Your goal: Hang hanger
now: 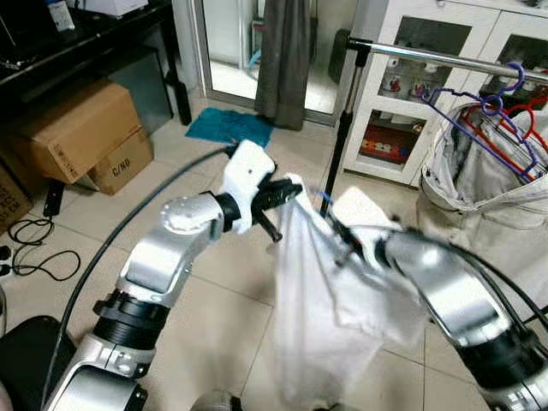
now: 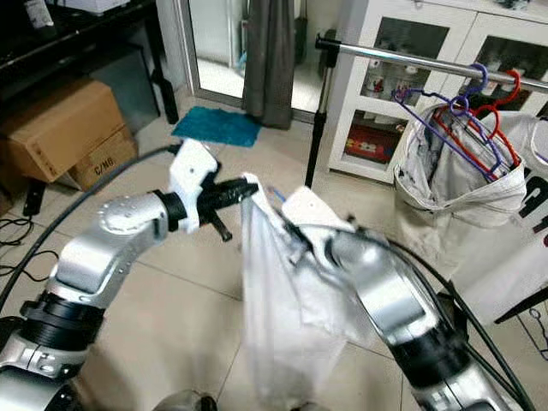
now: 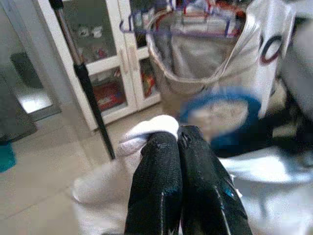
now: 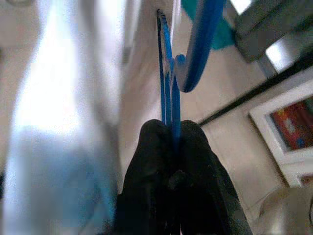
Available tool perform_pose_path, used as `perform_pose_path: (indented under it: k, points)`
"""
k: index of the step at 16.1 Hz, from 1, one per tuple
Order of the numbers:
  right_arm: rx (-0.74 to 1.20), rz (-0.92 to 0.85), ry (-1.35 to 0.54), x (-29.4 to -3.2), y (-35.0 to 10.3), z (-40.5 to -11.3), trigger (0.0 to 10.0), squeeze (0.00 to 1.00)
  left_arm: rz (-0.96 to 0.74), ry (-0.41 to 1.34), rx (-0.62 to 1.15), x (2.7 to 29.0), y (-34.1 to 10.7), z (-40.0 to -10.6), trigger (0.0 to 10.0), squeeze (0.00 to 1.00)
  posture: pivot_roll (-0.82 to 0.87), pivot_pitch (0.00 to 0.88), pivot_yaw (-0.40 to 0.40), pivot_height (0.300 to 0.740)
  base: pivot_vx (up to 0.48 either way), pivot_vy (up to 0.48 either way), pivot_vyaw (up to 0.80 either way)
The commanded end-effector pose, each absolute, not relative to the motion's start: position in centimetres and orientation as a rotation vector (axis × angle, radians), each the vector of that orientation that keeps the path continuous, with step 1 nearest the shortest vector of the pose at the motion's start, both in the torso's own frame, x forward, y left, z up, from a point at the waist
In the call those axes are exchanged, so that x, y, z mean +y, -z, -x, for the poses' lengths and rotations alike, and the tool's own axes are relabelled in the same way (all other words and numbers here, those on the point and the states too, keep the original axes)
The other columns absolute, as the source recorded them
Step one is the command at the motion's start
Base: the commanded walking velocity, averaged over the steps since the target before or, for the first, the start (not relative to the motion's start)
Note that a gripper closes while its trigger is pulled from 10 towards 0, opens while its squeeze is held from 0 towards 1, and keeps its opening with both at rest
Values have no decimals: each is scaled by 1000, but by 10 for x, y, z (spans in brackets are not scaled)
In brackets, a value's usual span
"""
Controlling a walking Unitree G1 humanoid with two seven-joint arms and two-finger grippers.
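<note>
My right gripper clamps the blue hanger; my left gripper pinches the shirt, keeping it spread for the rail.

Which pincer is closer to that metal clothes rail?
Right. The right pincer, clamping the blue hanger, sits nearer the rail; the left pincer pinches the white garment farther away.

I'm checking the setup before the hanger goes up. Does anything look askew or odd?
The white garment hangs bunched and lopsided between both grippers, not squared on the blue hanger. On the rail, the purple and red hangers sit tangled together.
</note>
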State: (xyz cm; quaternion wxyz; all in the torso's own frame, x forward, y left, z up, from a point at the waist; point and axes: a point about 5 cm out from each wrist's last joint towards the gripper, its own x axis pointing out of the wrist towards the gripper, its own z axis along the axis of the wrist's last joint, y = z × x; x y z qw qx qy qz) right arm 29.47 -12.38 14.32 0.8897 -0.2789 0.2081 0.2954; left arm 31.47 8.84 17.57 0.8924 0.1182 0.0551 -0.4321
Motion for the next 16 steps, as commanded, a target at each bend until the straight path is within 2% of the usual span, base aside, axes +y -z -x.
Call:
perform_pose_path:
  k: [1,4,6,9,11,13,15,16]
  points:
    - [367,569,-660,-125,-160,-298,0,0,-327,812,139,99,-168,-321,0,0,0,0,-10,740,0,0,0]
    - [371,483,-729,-136,-177,-296,0,0,-396,641,110,122,-172,-336,0,0,1,0,-9,740,0,0,0]
    - [369,525,-773,-144,-181,-294,0,0,-427,616,102,128,-173,-339,0,0,0,0,-7,740,0,0,0]
    - [322,463,-737,-154,-194,-301,0,0,-451,658,53,121,-174,-338,0,0,-1,0,-6,740,0,0,0]
    - [378,563,-736,-166,-189,-297,0,0,-416,597,12,123,-181,-343,0,0,-2,0,-5,740,0,0,0]
    - [438,676,-614,-180,-182,-302,0,0,-450,629,-45,123,-192,-346,0,0,-5,0,-5,740,0,0,0]
    - [467,756,-623,-175,-177,-304,0,0,-459,686,-66,113,-194,-345,0,0,-5,0,-5,740,0,0,0]
    - [495,805,-668,-161,-170,-307,0,0,-455,750,-83,97,-196,-343,0,0,-12,0,2,740,0,0,0]
